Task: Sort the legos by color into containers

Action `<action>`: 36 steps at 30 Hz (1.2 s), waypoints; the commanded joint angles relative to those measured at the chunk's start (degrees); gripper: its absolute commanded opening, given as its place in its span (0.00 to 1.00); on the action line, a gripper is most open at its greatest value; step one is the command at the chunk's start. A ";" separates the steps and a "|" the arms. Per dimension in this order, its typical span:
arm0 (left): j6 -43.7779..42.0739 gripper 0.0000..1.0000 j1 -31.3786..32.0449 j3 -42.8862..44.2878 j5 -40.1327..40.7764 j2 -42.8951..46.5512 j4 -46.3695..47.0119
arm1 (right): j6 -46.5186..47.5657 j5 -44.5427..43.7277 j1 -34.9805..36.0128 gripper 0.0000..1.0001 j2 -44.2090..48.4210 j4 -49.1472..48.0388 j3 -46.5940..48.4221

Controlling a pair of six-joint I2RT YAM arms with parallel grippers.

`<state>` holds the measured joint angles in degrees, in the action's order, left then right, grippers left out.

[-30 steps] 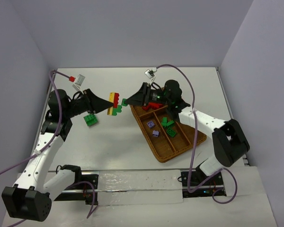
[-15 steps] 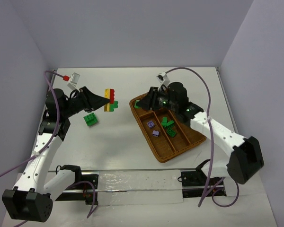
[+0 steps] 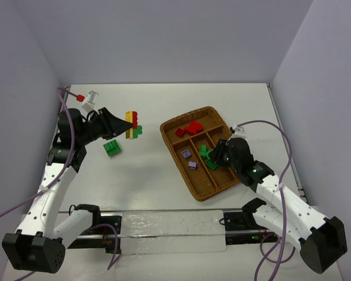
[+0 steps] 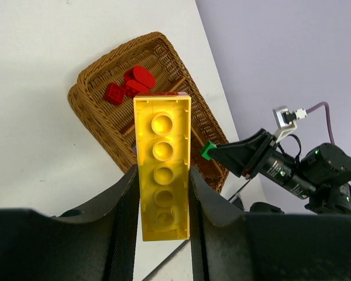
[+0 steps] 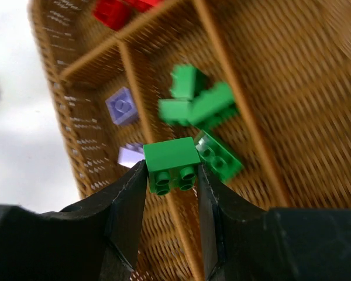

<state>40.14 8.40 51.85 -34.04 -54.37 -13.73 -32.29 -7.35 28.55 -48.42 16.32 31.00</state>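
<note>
Right wrist: my right gripper (image 5: pixel 171 175) pinched a green lego (image 5: pixel 171 157) over the tray (image 5: pixel 281 88). My left gripper (image 4: pixel 162 202) clamped a yellow lego (image 4: pixel 162 146).

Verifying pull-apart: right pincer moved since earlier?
Yes. Right pincer, gripping a small green lego brick, went from beyond the far-left corner of the brown wicker tray to above its slots.

Your left gripper (image 3: pixel 128 124), centre-left from above, clamps a yellow brick (image 4: pixel 162 170); your right gripper (image 3: pixel 213 158), centre-right, clamps a green brick (image 5: pixel 174 164).
</note>
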 commanded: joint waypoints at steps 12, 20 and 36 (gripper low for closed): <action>0.03 0.00 -0.41 2.28 0.37 0.40 1.37 | -3.09 -4.93 -0.34 0.72 4.75 5.81 1.57; 1.69 0.00 -0.41 0.54 -9.03 -0.82 6.75 | 3.44 20.33 2.19 0.66 2.58 -14.76 6.15; 7.43 0.00 -0.32 -3.59 -23.97 1.06 19.64 | -5.83 54.23 9.21 0.76 -27.82 -48.25 24.32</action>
<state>46.04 8.40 48.23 -54.80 -55.05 0.08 -36.19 40.13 36.27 -72.81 -23.40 48.94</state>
